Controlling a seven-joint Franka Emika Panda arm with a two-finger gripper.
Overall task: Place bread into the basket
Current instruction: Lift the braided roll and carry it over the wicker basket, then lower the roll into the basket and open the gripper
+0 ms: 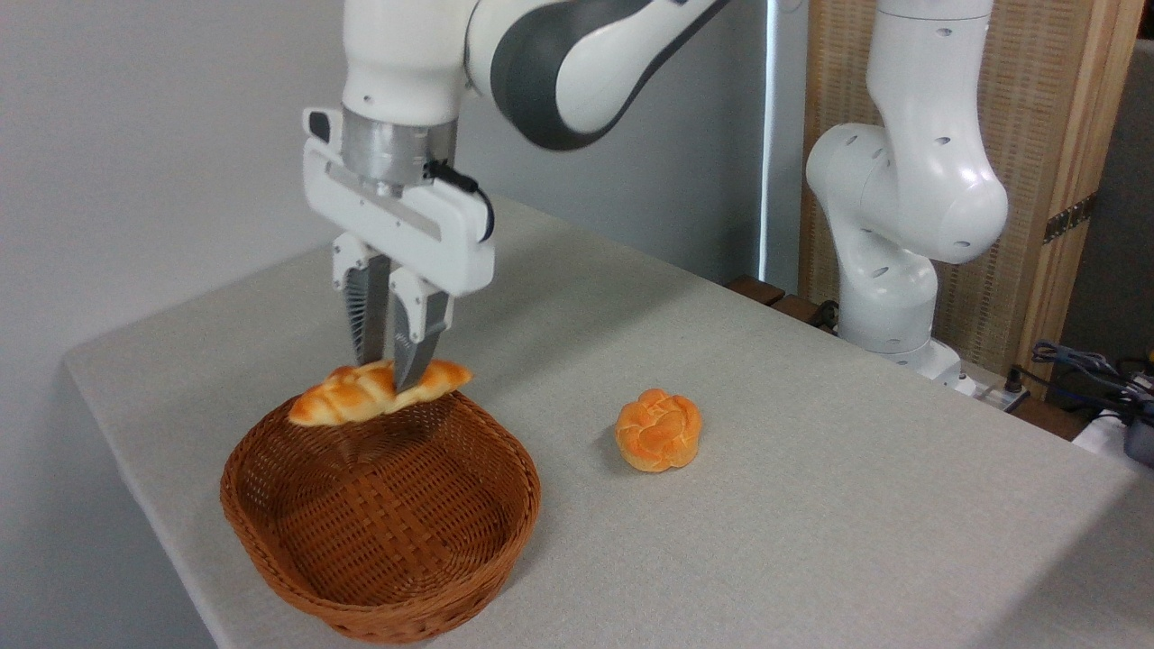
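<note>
On the left part of the grey table (811, 469), the basket (270, 532) is sitting near the front edge, and its woven inside is showing no object lying on the bottom. Just above the back rim of the basket, the gripper (383, 365) is pointing straight down and its two fingers (416, 347) are opening around the middle of the bread (347, 401), so the loaf is being released from between them. The bread is hanging almost level in the air, with its left end a little lower, and it is casting a shadow on the inner back wall of the basket. I cannot tell if the loaf is touching the rim. To the right of the basket, a small round bun (659, 430) is lying alone on the table, well apart from the basket. Further right, the white base of the arm (902, 234) is standing at the back edge.
</note>
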